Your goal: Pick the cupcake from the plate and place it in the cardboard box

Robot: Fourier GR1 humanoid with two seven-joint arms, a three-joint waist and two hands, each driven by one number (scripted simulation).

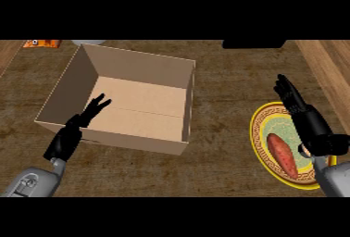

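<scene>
Cardboard box (pixel 130 99): open-topped, on worktop (pixel 219 166). Plate (pixel 263 118): carries an orange-red oblong item (pixel 282 155). Left hand (pixel 71 134) by box wall and right hand (pixel 304 115) over plate: fingers straight, holding nothing.

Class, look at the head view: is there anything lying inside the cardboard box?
No. The cardboard box shows only its bare floor, and the two food items, a reddish and elongated one and a cupcake, lie on the plate.
</scene>
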